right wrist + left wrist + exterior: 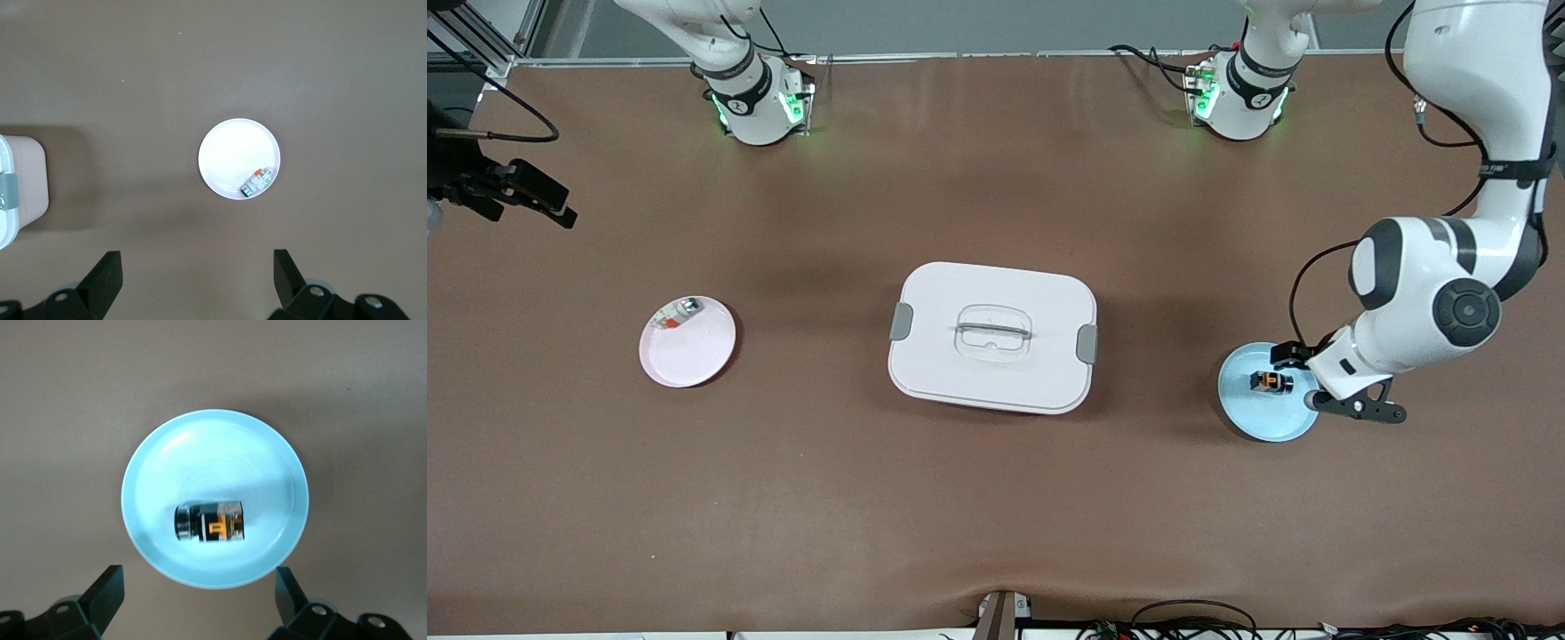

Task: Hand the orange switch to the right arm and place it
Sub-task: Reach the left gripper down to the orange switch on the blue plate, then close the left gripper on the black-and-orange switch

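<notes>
The tiny black boxy orange switch (pixel 1271 382) (pixel 209 522), with its orange markings showing, is lying on its side inside a small round light-blue plate (pixel 1249 418) (pixel 220 447), a little off the plate's middle. That plate is sitting on the brown worktop (pixel 996 498) toward the left arm's end.

The left gripper (pixel 1303 378) (pixel 200 600) is hovering over the light-blue plate. Its black fingers (pixel 107 590) are standing wide apart, holding nothing, and the switch is lying below the gap between them without touching either one.

A white rounded rectangular lidded box (pixel 992 337) (pixel 17 187) with grey side clips and a recessed handle is resting in the middle of the worktop, well apart from both plates.

Toward the right arm's end, a small round pale pink plate (pixel 694 356) (pixel 230 150) is carrying a small clear-and-silver piece with a red bit (pixel 676 315) (pixel 258 181), which is lying against the plate's rim, on the part farther from the front camera.

The right gripper (pixel 198 283) is hanging high over the worktop at its own end, looking down on the pink plate. Its fingers (pixel 103 273) are also spread wide and are gripping nothing. In the front view only the right arm's dark gripper and wrist are showing, at the left edge.
</notes>
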`<state>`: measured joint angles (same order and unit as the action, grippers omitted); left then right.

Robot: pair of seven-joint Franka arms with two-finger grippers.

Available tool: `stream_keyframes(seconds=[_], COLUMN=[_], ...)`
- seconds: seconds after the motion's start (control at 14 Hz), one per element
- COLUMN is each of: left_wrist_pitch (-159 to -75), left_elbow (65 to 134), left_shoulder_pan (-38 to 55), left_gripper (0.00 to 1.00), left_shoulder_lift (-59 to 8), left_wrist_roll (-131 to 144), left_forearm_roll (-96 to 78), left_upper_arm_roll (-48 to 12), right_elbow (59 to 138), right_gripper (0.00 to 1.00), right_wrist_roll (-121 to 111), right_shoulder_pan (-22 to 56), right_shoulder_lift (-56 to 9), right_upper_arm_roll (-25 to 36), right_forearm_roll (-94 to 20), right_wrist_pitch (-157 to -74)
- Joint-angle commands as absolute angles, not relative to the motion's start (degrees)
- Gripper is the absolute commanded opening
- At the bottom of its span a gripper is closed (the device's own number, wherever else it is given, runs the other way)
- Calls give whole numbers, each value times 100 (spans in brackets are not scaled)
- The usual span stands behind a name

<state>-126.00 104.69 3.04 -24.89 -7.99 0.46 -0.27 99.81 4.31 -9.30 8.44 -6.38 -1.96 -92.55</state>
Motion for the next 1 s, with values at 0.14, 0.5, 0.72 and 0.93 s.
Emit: stream_keyframes(seconds=[0.14,0.5,0.72,0.93], left_wrist_pitch=[-12911,-13271,-13456,-13500], left_elbow=[10521,10547,10529,10529], left_shoulder_pan=[325,308,343,343], left_gripper=[100,100,100,100], left_shoulder_lift=[-2768,-3181,-3348,-3410], left_wrist_roll=[-914,-923,-914,-896], left_forearm_roll=[53,509,519,492], left_upper_arm_roll=[-18,-18,-18,-26], right_elbow=[10002,10011,10011,10011], right_gripper=[100,100,100,100], right_wrist_roll=[510,519,624,624], right_shoulder_pan=[-949,-932,-932,-932], right_shoulder_lift=[888,896,896,896], right_upper_arm_roll=[-642,-650,-650,-650], right_forearm_roll=[-264,-264,-272,-281], right_wrist_pitch=[-9211,-9220,-9220,-9229])
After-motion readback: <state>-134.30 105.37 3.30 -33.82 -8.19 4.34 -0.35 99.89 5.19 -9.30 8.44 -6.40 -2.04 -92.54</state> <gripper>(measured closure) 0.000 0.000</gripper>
